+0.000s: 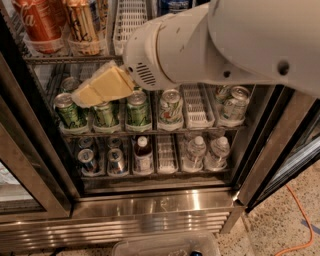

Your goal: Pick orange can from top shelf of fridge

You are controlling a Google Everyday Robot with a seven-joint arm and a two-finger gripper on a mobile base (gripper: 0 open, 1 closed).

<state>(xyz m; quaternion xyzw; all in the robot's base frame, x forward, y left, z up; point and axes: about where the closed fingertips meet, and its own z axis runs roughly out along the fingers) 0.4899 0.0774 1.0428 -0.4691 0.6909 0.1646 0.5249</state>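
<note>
The orange can (82, 25) stands on the top shelf (65, 59) of the fridge (150, 206), at the upper left, just right of a red Coca-Cola can (37, 25). Only its lower body shows; the lid is cut off by the frame's top edge. My gripper (82, 95), pale yellow on a big white arm (225, 45), hangs in front of the middle shelf, below the orange can and slightly to its right, apart from it. It overlaps the green cans (137, 107) behind it and holds nothing that I can see.
An empty white lane tray (129, 20) and blue cans (175, 5) stand right of the orange can. Bottles and small cans (142, 155) fill the bottom shelf. Dark door frames flank the opening. A clear plastic bin (165, 245) and an orange cable (300, 225) lie on the floor.
</note>
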